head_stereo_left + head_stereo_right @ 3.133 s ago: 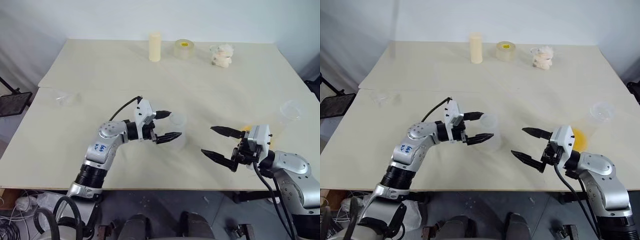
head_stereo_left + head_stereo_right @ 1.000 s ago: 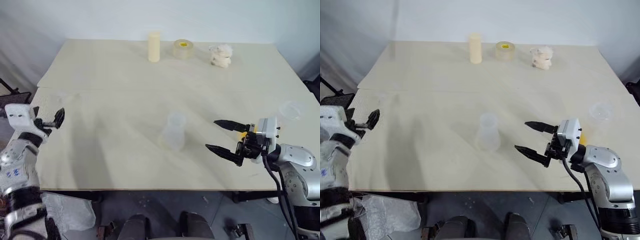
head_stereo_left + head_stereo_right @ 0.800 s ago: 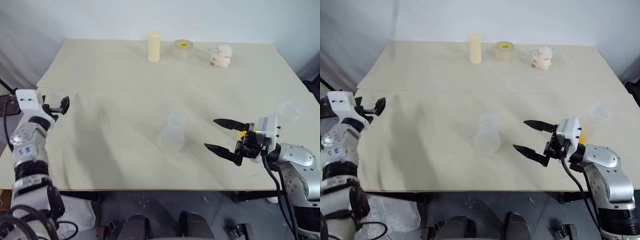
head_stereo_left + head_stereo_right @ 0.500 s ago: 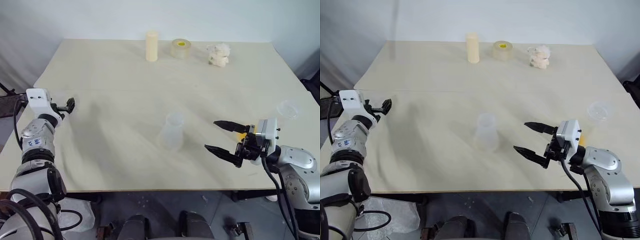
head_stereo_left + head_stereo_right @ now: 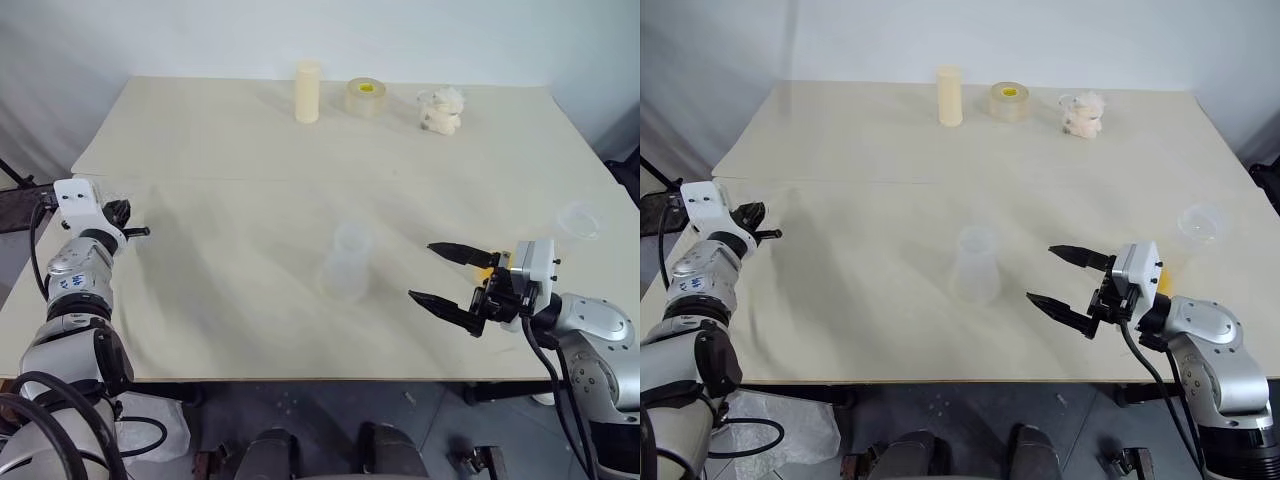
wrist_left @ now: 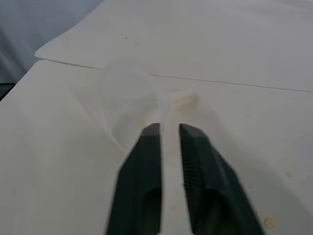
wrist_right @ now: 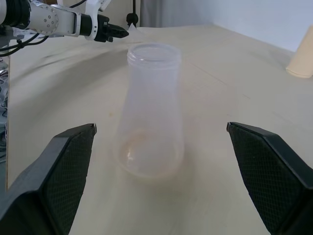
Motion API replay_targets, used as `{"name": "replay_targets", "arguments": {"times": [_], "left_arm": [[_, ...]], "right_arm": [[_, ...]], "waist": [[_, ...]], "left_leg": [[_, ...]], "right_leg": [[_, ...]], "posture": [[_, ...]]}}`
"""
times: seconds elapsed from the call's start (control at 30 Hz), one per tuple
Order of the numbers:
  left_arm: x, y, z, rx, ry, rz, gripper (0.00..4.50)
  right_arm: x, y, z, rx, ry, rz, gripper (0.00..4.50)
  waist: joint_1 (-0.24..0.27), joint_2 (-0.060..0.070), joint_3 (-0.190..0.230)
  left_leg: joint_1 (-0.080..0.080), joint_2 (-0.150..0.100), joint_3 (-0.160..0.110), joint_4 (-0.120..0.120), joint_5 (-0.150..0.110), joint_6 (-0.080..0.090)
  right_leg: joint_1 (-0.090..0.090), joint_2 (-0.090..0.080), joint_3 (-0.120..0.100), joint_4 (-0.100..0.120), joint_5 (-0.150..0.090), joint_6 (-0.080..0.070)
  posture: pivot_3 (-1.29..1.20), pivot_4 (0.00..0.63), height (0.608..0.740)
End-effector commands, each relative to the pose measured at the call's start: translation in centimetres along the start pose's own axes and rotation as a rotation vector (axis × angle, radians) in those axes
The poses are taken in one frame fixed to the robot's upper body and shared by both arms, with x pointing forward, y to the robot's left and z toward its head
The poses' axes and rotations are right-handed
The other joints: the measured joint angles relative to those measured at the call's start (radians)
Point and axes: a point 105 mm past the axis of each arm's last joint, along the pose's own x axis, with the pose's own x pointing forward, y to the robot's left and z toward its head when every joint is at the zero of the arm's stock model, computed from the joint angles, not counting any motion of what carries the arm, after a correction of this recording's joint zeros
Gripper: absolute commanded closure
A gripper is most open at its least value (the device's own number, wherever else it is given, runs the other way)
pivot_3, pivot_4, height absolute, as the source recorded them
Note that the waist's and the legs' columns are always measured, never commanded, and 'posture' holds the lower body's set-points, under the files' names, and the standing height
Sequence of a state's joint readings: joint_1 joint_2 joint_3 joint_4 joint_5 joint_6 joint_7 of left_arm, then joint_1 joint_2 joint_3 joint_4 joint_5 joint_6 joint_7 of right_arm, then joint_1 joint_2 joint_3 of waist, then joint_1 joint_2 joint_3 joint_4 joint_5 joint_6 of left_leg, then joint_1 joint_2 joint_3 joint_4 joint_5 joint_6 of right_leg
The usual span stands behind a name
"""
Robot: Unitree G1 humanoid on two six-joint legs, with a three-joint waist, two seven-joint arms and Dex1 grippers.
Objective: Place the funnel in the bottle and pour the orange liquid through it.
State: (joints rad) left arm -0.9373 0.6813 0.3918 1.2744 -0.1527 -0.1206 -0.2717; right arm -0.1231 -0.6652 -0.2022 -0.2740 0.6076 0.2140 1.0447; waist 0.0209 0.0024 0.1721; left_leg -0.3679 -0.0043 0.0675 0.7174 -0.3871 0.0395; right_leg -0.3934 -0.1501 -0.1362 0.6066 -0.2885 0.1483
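Left gripper [image 6: 168, 128] pressed almost together at the desk's left edge, pinching a thin see-through part of the funnel [image 6: 128, 95]; which part, rim or tab, cannot be told. Funnel lying on its side on the desk just past the fingertips, wide mouth to one side of the fingers, narrow end seemingly to the other, so long axis roughly across the gripper's own line. From there, well apart toward the desk's middle: the bottle [image 5: 347, 262], upright, long axis vertical, open mouth up, empty as far as can be seen. Judged as the relation that matters: bottle lies to the right of the holding gripper, so calls for a carry across the desk and a turn of the funnel until spout points down over that mouth. Right gripper [image 5: 441, 273] spread wide near the front right part of the desk, pointing at the bottle and plainly nearer to it than the left. Just behind that gripper, a patch of the orange liquid [image 5: 1163, 277], container mostly hidden. Farther out: that container's clear open top near the right edge; along the far edge a cream cylinder [image 5: 307, 92], a tape roll [image 5: 363, 97] with yellow core, and a crumpled pale lump [image 5: 441, 110]. No brand, label or readable writing on any of these.
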Motion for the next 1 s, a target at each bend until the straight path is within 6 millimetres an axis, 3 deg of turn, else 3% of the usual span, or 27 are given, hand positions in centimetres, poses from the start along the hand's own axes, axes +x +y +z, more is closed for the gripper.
{"name": "replay_targets", "arguments": {"times": [0.03, 0.33, 0.47, 0.6, 0.7, 1.0], "left_arm": [[0.0, 1.0, 2.0, 0.010, -0.049, 0.023, 4.46], [-0.4, 0.9, 1.9, 0.029, -0.067, -0.021, 4.46], [-0.7, -0.9, 2.5, 0.069, -0.115, -0.166, 4.46], [-2.0, -4.0, 4.2, 0.104, -0.200, -0.414, 4.46], [-4.0, -7.7, 6.2, 0.133, -0.266, -0.652, 4.46], [-9.0, -16.2, 10.1, 0.280, -0.345, -1.152, 4.46]], "right_arm": [[0.3, 0.1, 1.2, -0.051, -0.039, 0.015, 0.00], [0.8, 0.1, 1.3, -0.052, -0.038, 0.026, 0.00], [1.0, 0.0, 1.5, -0.056, -0.041, 0.024, 0.00], [1.0, -0.1, 1.7, -0.058, -0.040, 0.019, 0.00], [0.7, -0.1, 1.9, -0.054, -0.037, 0.023, 0.00], [0.0, 0.4, 1.7, -0.037, -0.012, 0.069, 0.00]], "waist": [[0.000, 0.000, 0.000], [-0.001, 0.000, 0.000], [-0.002, 0.000, 0.000], [-0.001, 0.000, 0.000], [0.000, 0.000, 0.000], [0.002, 0.000, 0.000]], "left_leg": [[0.000, 0.000, 0.000, 0.000, 0.000, 0.000], [0.000, 0.000, 0.000, 0.000, 0.000, 0.000], [0.000, 0.000, 0.000, 0.000, 0.000, 0.000], [0.000, 0.000, 0.000, 0.000, 0.000, 0.000], [-0.001, 0.000, -0.001, 0.001, 0.000, 0.000], [0.000, 0.001, -0.003, 0.001, 0.000, 0.000]], "right_leg": [[0.000, 0.000, 0.000, 0.000, 0.000, 0.000], [0.000, 0.000, 0.000, 0.000, 0.000, 0.000], [0.000, 0.000, 0.000, 0.000, 0.000, 0.000], [0.000, 0.000, 0.000, 0.001, 0.000, 0.000], [0.000, 0.000, 0.000, 0.000, 0.000, 0.000], [0.000, 0.000, 0.002, 0.000, 0.000, 0.000]], "posture": [[0.00, 0.150, 0.740], [0.00, 0.150, 0.740], [0.00, 0.150, 0.740], [0.00, 0.150, 0.740], [0.00, 0.150, 0.740], [0.00, 0.150, 0.740]]}}
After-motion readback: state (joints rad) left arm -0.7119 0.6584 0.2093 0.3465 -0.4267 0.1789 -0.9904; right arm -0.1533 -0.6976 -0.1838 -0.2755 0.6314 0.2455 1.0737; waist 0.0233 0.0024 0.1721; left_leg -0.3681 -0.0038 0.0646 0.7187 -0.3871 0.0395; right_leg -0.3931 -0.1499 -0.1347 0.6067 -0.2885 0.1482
